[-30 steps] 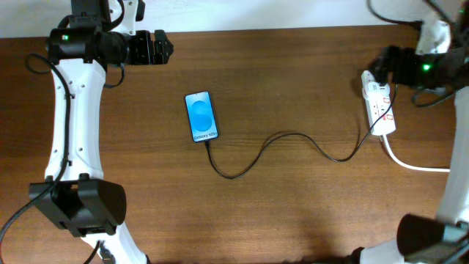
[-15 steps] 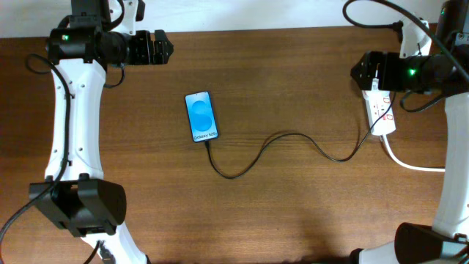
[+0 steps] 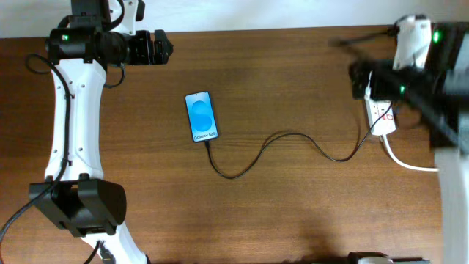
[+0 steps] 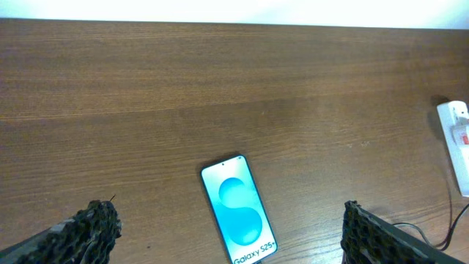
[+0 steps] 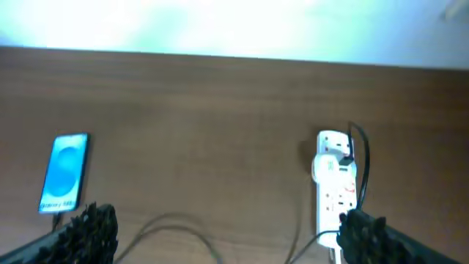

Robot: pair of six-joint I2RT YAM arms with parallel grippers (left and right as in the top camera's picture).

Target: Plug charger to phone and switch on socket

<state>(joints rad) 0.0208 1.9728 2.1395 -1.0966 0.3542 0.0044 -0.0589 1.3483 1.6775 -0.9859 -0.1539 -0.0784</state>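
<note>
The phone (image 3: 201, 116) lies on the wooden table with its blue screen lit; it also shows in the left wrist view (image 4: 239, 210) and the right wrist view (image 5: 64, 172). The thin black charger cable (image 3: 278, 147) runs from the phone's near end across the table to the white power strip (image 3: 380, 112), which also shows in the right wrist view (image 5: 333, 189). My left gripper (image 3: 156, 47) is open and empty, far behind the phone. My right gripper (image 5: 227, 231) is open and empty, raised above the table near the power strip; the right arm is blurred overhead.
The power strip's thick white cord (image 3: 410, 163) trails off to the right edge. The table's far edge meets a white wall. The arm bases stand at the near left and near right corners.
My right arm has swung up and away from the power strip, now blurred with motion. The left arm, phone and cable have not moved.
</note>
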